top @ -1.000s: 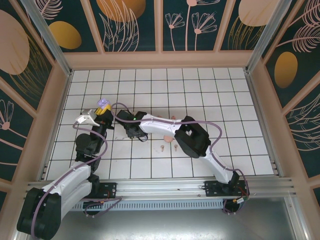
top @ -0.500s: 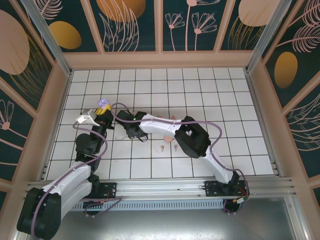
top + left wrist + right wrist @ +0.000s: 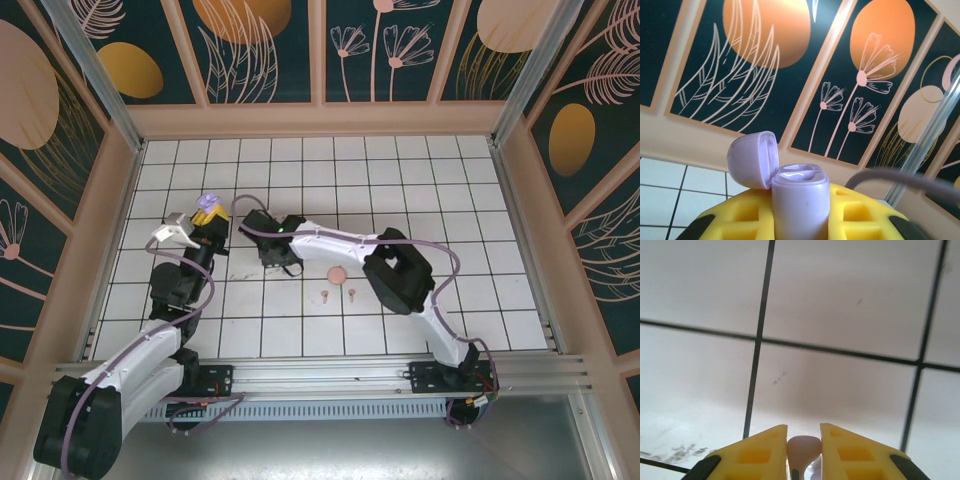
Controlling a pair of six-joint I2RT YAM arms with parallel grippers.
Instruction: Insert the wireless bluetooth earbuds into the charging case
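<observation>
My left gripper [image 3: 800,212] is shut on a lilac charging case [image 3: 799,197], held upright between the yellow fingers with its lid [image 3: 752,160] hinged open to the left. From above, the charging case [image 3: 208,207] sits at the tip of the left gripper [image 3: 206,218] over the left tiles. The right gripper [image 3: 803,440] is shut on a small pale earbud [image 3: 803,447], stem down, a little above the white tiles. In the top view the right gripper [image 3: 281,259] hangs just right of the left one. Two more earbuds [image 3: 323,295] [image 3: 352,293] lie on the floor.
A round coral-pink case [image 3: 337,274] lies on the tiles beside the right forearm [image 3: 340,243]. The right elbow [image 3: 400,282] bulks over the middle tiles. Wooden walls with floral panels [image 3: 320,50] ring the white tiled floor [image 3: 440,200].
The right jaws have closed further on the earbud, and the right arm has shifted back and up, uncovering the coral-pink case. The left gripper has barely moved.
</observation>
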